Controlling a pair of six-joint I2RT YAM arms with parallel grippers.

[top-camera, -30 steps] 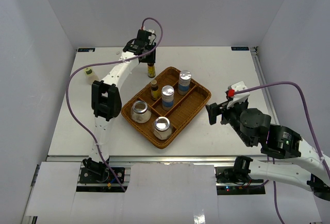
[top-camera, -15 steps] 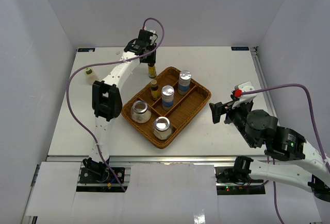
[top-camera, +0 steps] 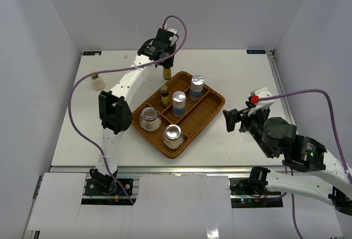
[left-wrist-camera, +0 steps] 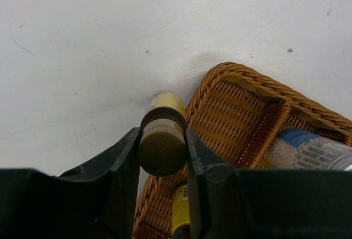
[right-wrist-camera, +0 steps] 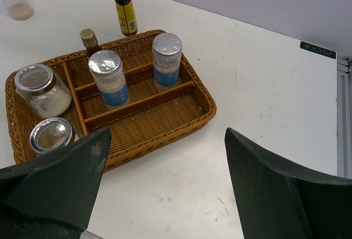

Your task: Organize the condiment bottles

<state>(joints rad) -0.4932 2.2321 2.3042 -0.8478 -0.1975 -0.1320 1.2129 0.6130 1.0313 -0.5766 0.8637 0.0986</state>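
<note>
Room on the table (top-camera: 236, 68) lies wide open right of the tray (top-camera: 212, 110), where your right gripper (top-camera: 231, 121) hovers with fingers spread, holding nothing. Your left gripper (left-wrist-camera: 161, 156) pinches the amber bottle (left-wrist-camera: 161, 148) at its cap, upright, just outside the tray's far rim. That probably suits a straight drop into the narrow slot beside the second amber bottle (top-camera: 164, 95). Mind the wicker edge.

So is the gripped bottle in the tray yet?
Out. The bottle is upright in the shut left gripper, just outside the tray's far rim.
</note>
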